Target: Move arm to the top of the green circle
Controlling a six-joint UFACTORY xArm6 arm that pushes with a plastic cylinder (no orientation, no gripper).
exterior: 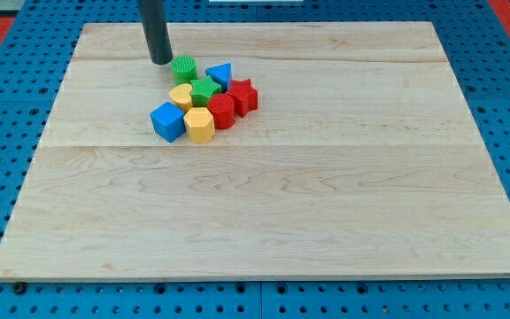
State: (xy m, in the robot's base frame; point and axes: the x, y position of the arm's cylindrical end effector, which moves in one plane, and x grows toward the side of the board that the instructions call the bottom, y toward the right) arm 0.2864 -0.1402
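Note:
The green circle (184, 69) is a short round block at the top of a tight cluster on the wooden board (264, 221). My tip (161, 61) rests on the board just to the upper left of the green circle, close to it with a thin gap. Below the circle sit a green star (204, 89) and a yellow heart (181, 96). A blue triangle (220, 74) lies to the circle's right.
The cluster also holds a red star (243, 96), a red circle, a yellow hexagon (199, 125) and a blue cube (167, 121). Blue pegboard (7, 106) surrounds the board.

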